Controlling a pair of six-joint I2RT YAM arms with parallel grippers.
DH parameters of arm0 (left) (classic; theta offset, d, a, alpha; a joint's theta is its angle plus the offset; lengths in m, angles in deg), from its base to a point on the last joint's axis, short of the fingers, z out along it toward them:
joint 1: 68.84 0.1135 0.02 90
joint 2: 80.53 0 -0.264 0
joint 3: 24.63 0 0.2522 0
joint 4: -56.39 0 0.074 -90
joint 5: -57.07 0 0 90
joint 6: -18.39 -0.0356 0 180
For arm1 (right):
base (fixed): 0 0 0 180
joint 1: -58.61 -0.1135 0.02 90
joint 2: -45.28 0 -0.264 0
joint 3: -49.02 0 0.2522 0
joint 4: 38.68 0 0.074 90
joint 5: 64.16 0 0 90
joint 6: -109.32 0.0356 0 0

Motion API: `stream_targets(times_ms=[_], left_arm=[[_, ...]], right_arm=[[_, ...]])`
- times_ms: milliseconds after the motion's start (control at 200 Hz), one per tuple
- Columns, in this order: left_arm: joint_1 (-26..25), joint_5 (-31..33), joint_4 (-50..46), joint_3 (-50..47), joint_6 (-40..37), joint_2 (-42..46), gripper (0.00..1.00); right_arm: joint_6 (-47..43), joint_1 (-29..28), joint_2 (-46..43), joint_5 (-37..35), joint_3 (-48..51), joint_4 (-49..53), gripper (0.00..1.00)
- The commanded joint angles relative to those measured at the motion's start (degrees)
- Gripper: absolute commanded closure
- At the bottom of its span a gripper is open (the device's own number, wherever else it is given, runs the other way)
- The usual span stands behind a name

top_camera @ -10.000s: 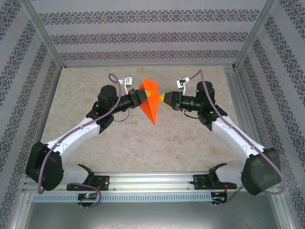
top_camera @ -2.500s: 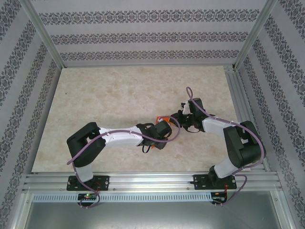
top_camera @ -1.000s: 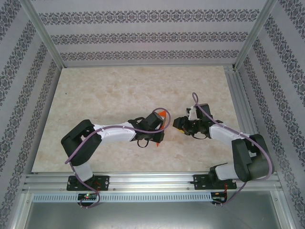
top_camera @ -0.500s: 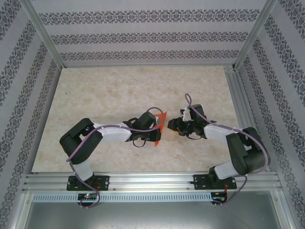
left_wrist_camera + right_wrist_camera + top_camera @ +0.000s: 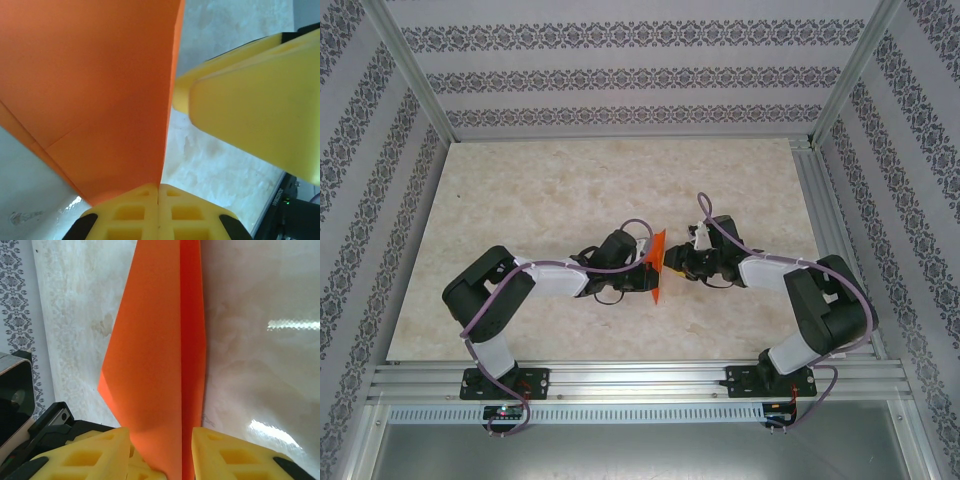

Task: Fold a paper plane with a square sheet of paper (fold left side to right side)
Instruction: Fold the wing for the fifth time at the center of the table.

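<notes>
The square sheet of paper (image 5: 657,265) is folded into a narrow orange pointed shape and stands on edge above the table between the two arms. My left gripper (image 5: 644,263) is shut on its edge. In the left wrist view, the pads (image 5: 159,187) meet on the orange sheet (image 5: 100,90). My right gripper (image 5: 671,263) faces it from the right and is open. In the right wrist view, its yellow fingers (image 5: 160,432) stand either side of the folded paper (image 5: 160,365), which runs up between them with a centre crease.
The marble-patterned table (image 5: 570,180) stretches behind the arms, walled by patterned panels and an aluminium frame (image 5: 835,90). The right gripper's yellow finger (image 5: 250,100) shows close beside the paper in the left wrist view.
The left gripper held the paper up on edge, toward the right arm. The right gripper moved left until its fingers straddle the paper, and its jaws are closing.
</notes>
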Motion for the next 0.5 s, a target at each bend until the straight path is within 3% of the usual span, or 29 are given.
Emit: stream_targets(times_ms=[0, 495], left_arm=[[1.07, -2.38, 6.71, -1.23, 3.27, 0.32, 1.0], [2.12, -3.85, 11.48, -2.95, 6.18, -3.31, 1.0]], right_arm=[[0.83, -0.9, 1.74, -0.03, -2.06, -2.8, 0.63], [1.21, -2.35, 8.16, -0.83, -3.94, -4.42, 0.65]])
